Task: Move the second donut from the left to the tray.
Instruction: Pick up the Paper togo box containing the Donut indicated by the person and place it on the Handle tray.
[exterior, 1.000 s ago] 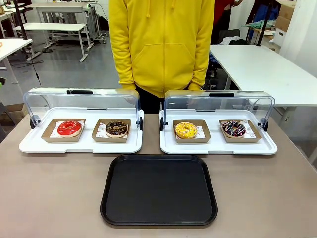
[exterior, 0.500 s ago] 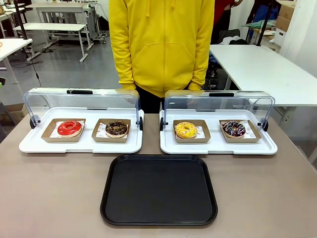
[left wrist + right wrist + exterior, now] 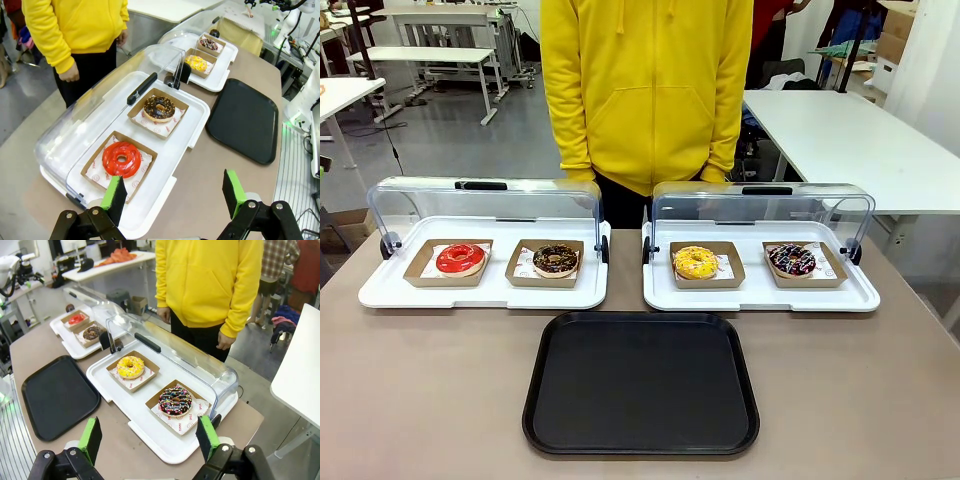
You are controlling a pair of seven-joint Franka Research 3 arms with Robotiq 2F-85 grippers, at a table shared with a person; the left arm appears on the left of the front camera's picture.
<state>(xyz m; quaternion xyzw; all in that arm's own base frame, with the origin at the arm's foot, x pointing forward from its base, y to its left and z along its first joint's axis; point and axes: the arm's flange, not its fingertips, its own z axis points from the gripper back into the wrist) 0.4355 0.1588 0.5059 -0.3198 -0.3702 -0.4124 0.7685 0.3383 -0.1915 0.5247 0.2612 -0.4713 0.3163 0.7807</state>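
The second donut from the left [image 3: 556,260] has dark chocolate glaze with light crumbs and sits in a brown cardboard holder on the left white display tray [image 3: 390,293]. The left wrist view shows this donut [image 3: 159,108] well ahead of my left gripper [image 3: 174,192], which is open and holds nothing, hovering over that display tray's near end. The black tray [image 3: 640,385] lies bare at the table's front middle. My right gripper [image 3: 149,436] is open and holds nothing, above the right display tray's end; the chocolate donut [image 3: 92,333] and the black tray [image 3: 57,395] lie farther off.
A red-glazed donut [image 3: 460,259] sits left of the chocolate one. A yellow donut [image 3: 695,262] and a dark sprinkled donut [image 3: 791,260] rest on the right display tray [image 3: 860,297]. Both clear lids [image 3: 485,205] are tilted back. A person in a yellow hoodie [image 3: 645,90] stands at the far side.
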